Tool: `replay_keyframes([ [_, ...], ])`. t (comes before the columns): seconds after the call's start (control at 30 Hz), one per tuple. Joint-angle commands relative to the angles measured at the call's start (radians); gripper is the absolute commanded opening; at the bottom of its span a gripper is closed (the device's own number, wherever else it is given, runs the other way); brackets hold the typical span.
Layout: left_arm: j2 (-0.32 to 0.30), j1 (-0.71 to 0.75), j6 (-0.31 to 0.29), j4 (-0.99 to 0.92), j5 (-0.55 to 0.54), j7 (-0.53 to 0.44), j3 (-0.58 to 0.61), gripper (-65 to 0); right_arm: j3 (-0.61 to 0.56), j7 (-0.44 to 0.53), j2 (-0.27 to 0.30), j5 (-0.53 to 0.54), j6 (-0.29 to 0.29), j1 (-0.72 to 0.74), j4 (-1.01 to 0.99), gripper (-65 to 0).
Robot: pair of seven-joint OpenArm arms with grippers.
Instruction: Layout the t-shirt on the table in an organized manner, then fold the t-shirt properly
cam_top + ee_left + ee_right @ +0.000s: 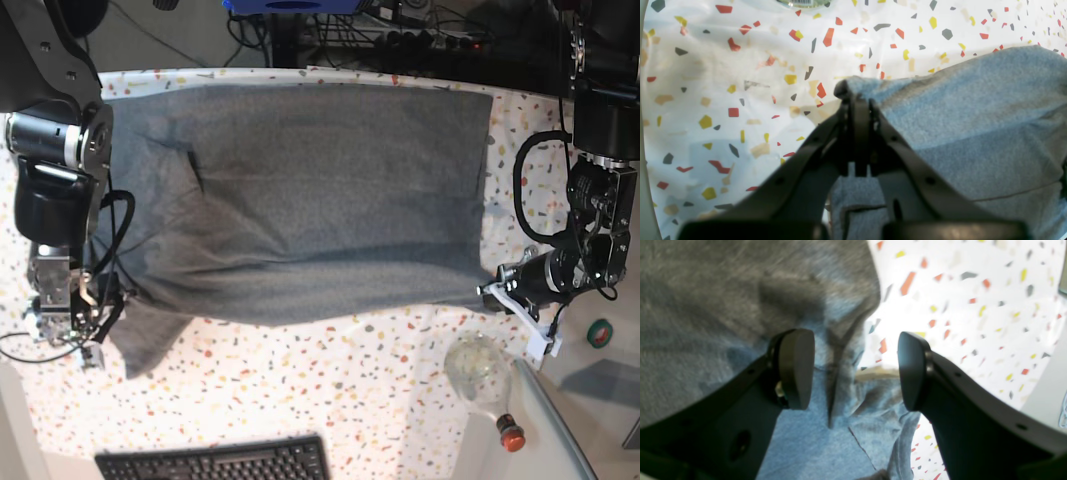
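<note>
The grey t-shirt (320, 200) lies spread wide across the speckled table (330, 380), with one sleeve (145, 340) hanging toward the front left. My left gripper (492, 292) is shut on the shirt's front right corner; in the left wrist view the closed gripper (853, 96) pinches a fold of the shirt (967, 110) just above the table (740, 66). My right gripper (100, 322) is open over the sleeve. In the right wrist view the gripper (855, 368) straddles bunched fabric of the shirt (843, 426), with the table (973, 306) to the right.
A clear round bottle (482, 370) with a red cap (510, 437) lies at the front right, close to my left gripper. A black keyboard (215, 460) sits at the front edge. A green object (600, 333) is at the far right. Cables and equipment line the back.
</note>
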Motion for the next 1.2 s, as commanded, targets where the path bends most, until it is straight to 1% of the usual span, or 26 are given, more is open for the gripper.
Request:
replay_keyframes([
  [0.0,-0.017,-0.024,-0.003,0.013,-0.006,-0.018,-0.006,-65.0,0.000,0.010,0.015,-0.005,0.002,0.035,0.012,-27.9],
  [0.33,-0.017,-0.024,-0.003,0.013,-0.006,-0.018,-0.006,-65.0,0.000,0.018,0.021,-0.004,0.002,0.035,-0.028,-28.2],
  [0.37,-0.017,-0.024,-0.003,0.013,-0.006,-0.018,-0.006,-65.0,0.000,0.018,0.021,-0.004,0.002,0.035,-0.028,-28.5],
  [0.4,-0.017,-0.024,-0.003,0.013,-0.006,-0.018,-0.006,-65.0,0.000,0.018,0.021,-0.004,0.002,0.035,-0.028,-30.5],
  [0.43,-0.017,-0.024,-0.003,0.013,-0.006,-0.018,-0.006,-65.0,0.000,0.018,0.021,-0.004,0.002,0.035,-0.028,-34.8],
  [0.47,-0.017,-0.024,-0.003,0.013,-0.006,-0.018,-0.006,-65.0,0.000,0.018,0.021,-0.002,0.002,0.035,-0.028,-40.7],
  [0.53,-0.017,-0.024,-0.003,0.013,-0.006,-0.018,-0.006,-65.0,0.002,0.018,0.021,-0.002,0.002,0.035,-0.028,-55.1],
  [0.57,-0.017,-0.024,-0.003,0.013,-0.006,-0.018,-0.006,-65.0,0.005,0.018,0.021,-0.002,0.002,0.035,-0.028,-60.8],
  [0.6,-0.017,-0.024,-0.003,0.013,-0.006,-0.018,-0.006,-65.0,0.020,0.018,0.021,-0.002,0.000,0.035,-0.028,-65.0],
  [0.7,-0.019,-0.024,-0.003,0.013,-0.006,-0.018,-0.006,-65.0,0.077,0.018,0.021,-0.002,0.000,0.035,-0.029,-65.0],
  [0.87,-0.019,-0.024,-0.003,0.013,-0.006,-0.018,-0.006,-65.0,0.085,0.021,0.022,-0.002,0.000,0.035,-0.029,-65.0],
  [1.17,-0.016,-0.024,-0.003,0.018,-0.006,-0.018,-0.010,-65.0,0.080,0.113,0.021,-0.002,0.000,0.035,-0.029,-65.0],
])
